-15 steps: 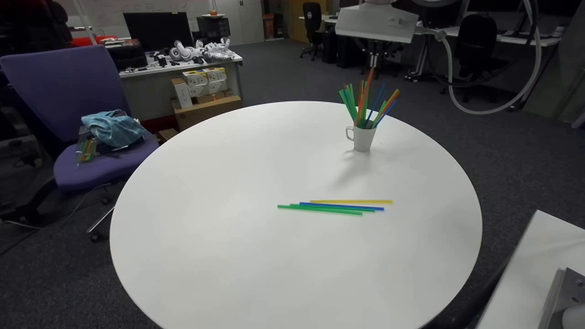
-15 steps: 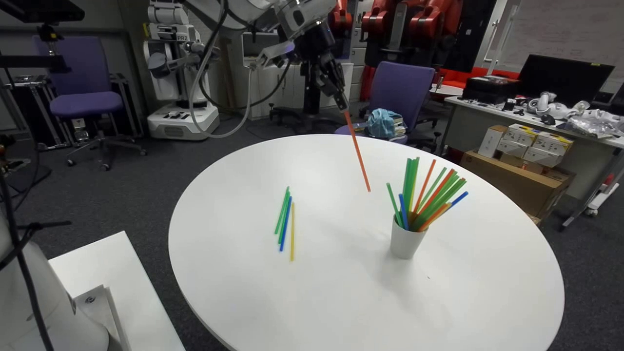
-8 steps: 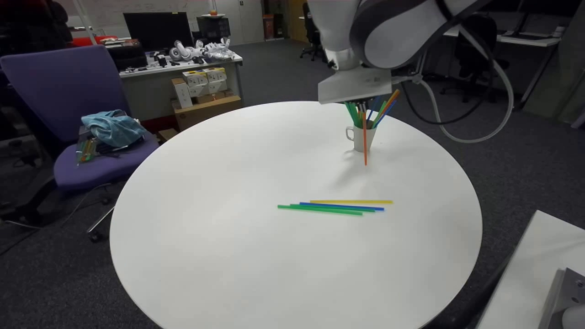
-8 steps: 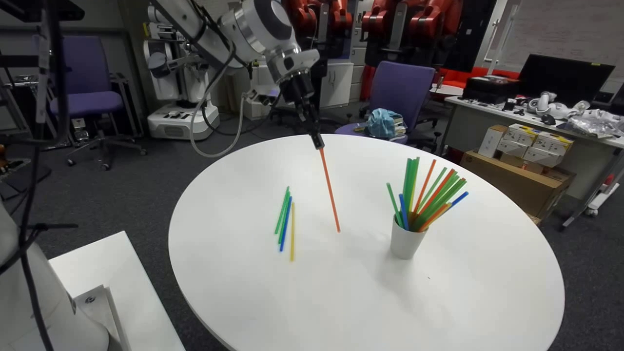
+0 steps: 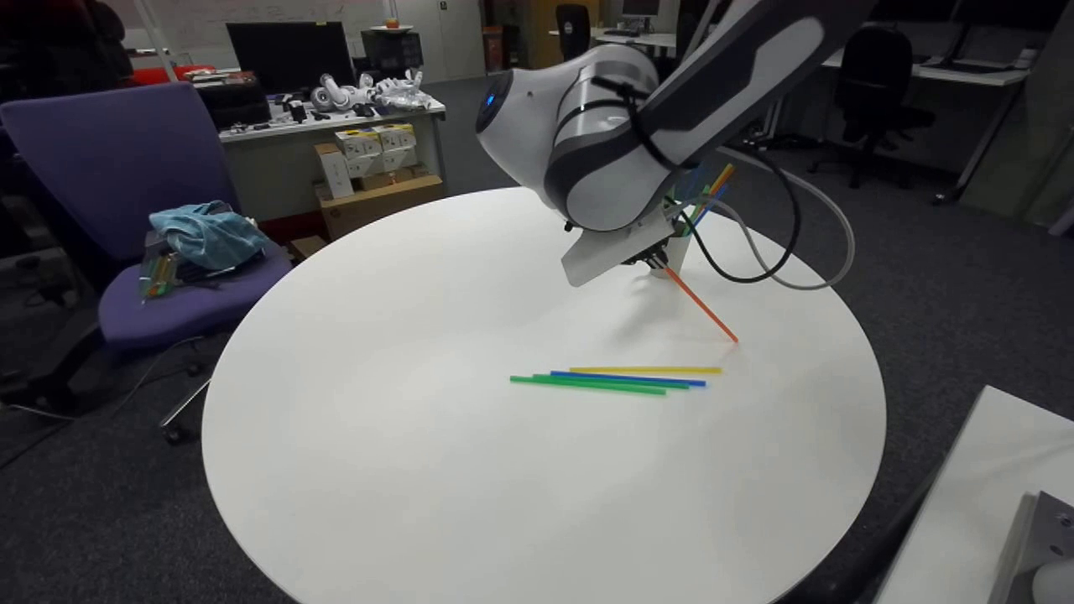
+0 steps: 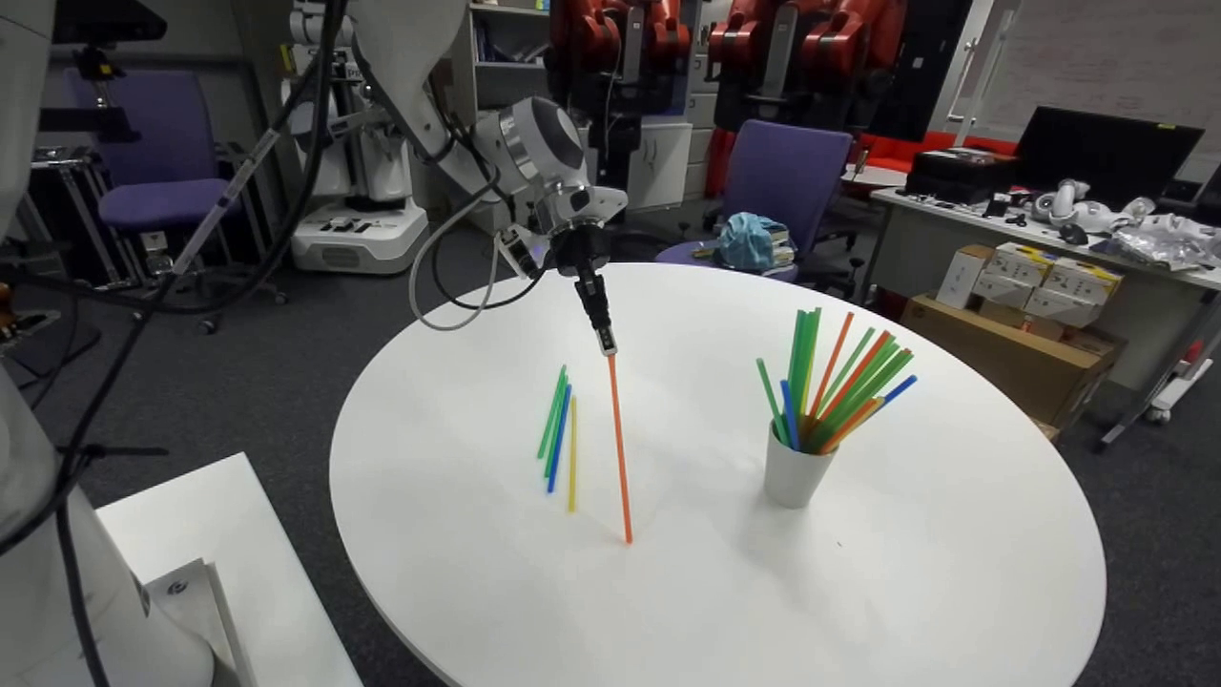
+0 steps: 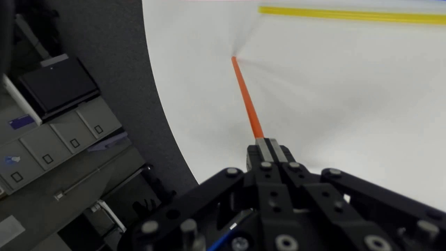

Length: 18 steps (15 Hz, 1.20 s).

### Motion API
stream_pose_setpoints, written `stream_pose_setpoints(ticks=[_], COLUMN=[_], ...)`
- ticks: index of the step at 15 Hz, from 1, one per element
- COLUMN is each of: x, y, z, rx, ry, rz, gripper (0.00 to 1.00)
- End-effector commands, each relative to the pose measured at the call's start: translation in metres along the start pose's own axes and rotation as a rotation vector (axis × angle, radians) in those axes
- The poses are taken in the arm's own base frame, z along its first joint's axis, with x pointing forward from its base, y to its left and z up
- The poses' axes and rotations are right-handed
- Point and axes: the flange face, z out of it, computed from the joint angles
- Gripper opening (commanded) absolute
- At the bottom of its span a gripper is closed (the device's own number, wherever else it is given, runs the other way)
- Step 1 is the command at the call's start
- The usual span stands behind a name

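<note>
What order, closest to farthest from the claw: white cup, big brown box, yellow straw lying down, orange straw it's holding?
In an exterior view:
1. Orange straw, in the claw
2. Yellow straw, lower left
3. White cup, right
4. Big brown box, farther right

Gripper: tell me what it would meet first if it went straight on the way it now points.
The table, most likely. The gripper holds an orange straw that leads the way, its free end at or just above the surface; contact is unclear. The yellow straw lies off to the side.
</note>
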Motion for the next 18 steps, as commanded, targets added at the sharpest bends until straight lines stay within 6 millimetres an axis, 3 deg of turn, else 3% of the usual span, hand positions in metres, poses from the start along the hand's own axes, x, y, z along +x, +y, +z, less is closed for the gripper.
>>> stream_pose_setpoints(ticks=[1,5,9,10,12,18], x=[0.011,0.015,0.014,0.014,0.015,0.021], y=[-0.021,-0.037,-0.042,-0.043,-0.043,-0.040], z=[-0.013,-0.029,-0.026,-0.026,-0.026,-0.023], rx=[0.016,0.228,0.279,0.297,0.318,0.343], ry=[0.020,-0.064,-0.260,-0.281,-0.305,-0.333], rz=[-0.029,0.057,0.096,0.112,0.134,0.163], gripper=[0.00,0.00,0.00,0.26,0.32,0.79])
